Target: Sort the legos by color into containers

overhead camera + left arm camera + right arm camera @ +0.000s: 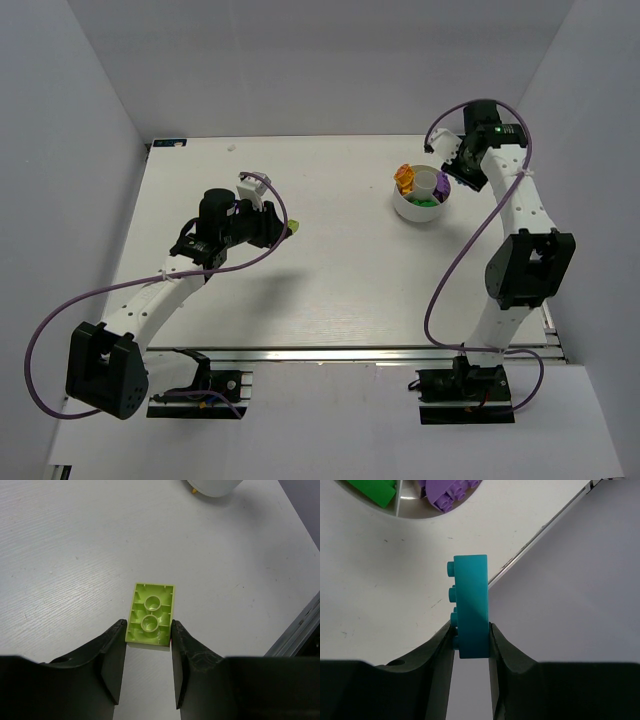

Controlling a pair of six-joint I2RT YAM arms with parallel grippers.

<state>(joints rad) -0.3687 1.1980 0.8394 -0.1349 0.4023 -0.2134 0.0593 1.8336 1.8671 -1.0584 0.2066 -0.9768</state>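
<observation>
Left jaws pinch a lime brick (151, 612) well left of the bowl (410, 208); right jaws pinch a cyan brick (472, 595) just right of it. Light, hard, slick plastic, so I'd say squeeze the flat sides, not the studs.

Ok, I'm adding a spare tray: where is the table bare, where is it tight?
Bare: the table between the pale green brick in the left gripper and the white bowl, plus the near strip. Tight: far right, the right gripper holding a cyan brick by the bowl.
</observation>
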